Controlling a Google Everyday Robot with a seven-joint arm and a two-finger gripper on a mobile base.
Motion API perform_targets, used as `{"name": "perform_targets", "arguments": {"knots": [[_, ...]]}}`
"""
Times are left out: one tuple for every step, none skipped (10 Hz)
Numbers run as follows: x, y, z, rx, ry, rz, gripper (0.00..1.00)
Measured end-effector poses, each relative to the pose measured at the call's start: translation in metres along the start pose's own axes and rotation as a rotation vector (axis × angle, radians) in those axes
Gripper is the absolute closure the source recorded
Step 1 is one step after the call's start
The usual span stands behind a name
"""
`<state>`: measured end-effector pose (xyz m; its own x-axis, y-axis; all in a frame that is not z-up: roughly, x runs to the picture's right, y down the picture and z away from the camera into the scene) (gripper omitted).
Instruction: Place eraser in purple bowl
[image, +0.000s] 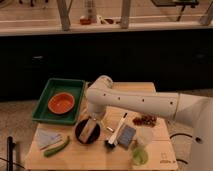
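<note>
White arm (135, 102) enters from the right edge and runs level across the worktop (90, 159). It bends at a rounded elbow above centre, then drops steeply. Gripper (92, 121) points down over the left-centre of the worktop. Cannot tell whether the gripper is apart, together or clamped on anything.

Worktop is pale wood. Left to right:
- Green tray (44, 100) at the back left, with an orange bowl (61, 103) inside it.
- Pale folded cloth (47, 137) at the front left, with a green pod (56, 148) just beside it.
- Purple bowl (78, 134).
- White-and-black brush (118, 129), touching a blue-grey block (127, 136).
- Dark red cluster (145, 120) behind these.
- Clear greenish cup (141, 151) at the front right.

Behind the worktop is a dark cabinet front (125, 55) under a pale ledge. The floor is speckled grey.

Eraser (88, 131), a tan block, sits within the purple bowl's outline, directly under the gripper. Cannot tell whether it rests on the bowl's floor.
</note>
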<state>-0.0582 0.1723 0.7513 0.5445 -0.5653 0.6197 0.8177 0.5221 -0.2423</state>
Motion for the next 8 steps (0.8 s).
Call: {"name": "perform_targets", "arguments": {"knots": [[0.0006, 0.0005, -0.0004, 0.001, -0.001, 0.0, 0.2], [0.0015, 0.0011, -0.001, 0.002, -0.001, -0.001, 0.2], [0.0024, 0.0019, -0.0014, 0.003, -0.002, -0.003, 0.2], [0.0029, 0.002, -0.0014, 0.006, -0.003, -0.004, 0.2], [0.0032, 0.0012, -0.0019, 0.01, -0.003, -0.006, 0.2], [0.0037, 0.0011, -0.0023, 0.013, -0.004, -0.008, 0.2], [0.0043, 0.0006, -0.0028, 0.017, -0.006, -0.011, 0.2], [0.0045, 0.0001, -0.0031, 0.02, -0.006, -0.013, 0.2]]}}
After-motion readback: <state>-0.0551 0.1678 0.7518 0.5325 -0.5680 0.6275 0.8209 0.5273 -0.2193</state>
